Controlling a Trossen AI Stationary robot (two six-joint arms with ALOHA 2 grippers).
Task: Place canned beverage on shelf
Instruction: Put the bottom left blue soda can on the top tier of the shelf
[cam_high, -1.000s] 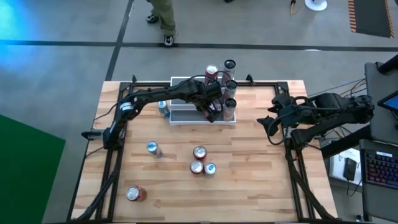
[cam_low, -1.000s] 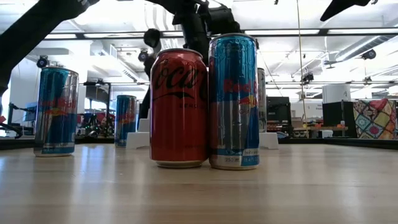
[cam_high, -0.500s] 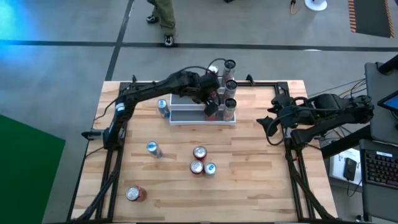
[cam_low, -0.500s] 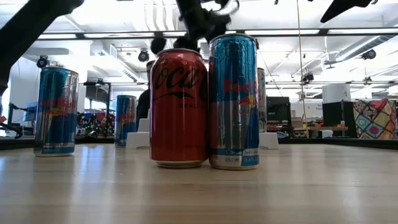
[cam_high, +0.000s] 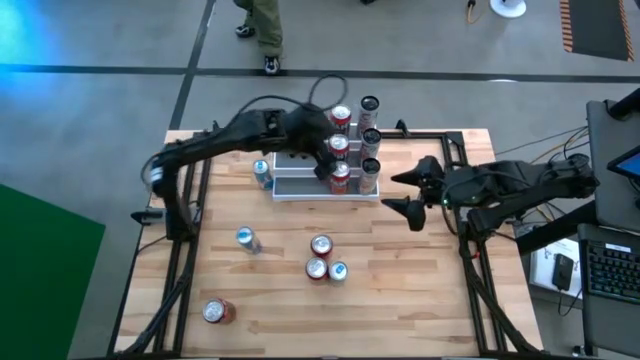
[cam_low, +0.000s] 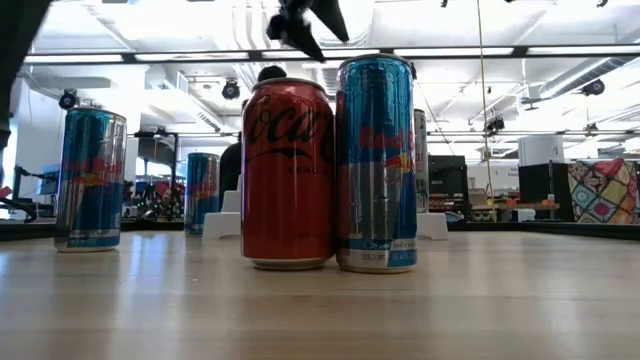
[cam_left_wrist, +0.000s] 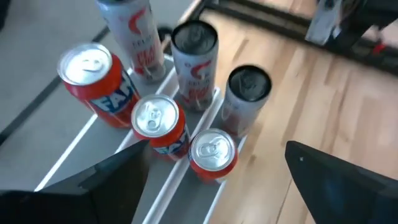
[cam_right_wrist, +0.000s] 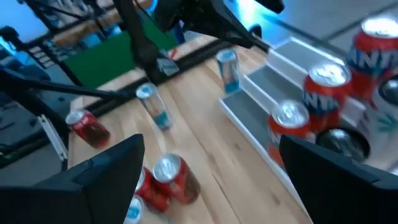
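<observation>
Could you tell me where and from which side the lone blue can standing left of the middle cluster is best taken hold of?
Grip the blue can around its upper body, coming down from above. It stands upright with bare table all round, so either side suits. The left hand, open by the shelf, looks nearer than the right hand.

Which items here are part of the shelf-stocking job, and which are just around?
Part of the job:
- shelf
- six cans on the shelf
- blue can beside the shelf
- loose cans on the table
- left hand, open above the shelf
- right hand, open, moving in from the right

Just around:
- keyboard
- person's legs beyond the table
</observation>
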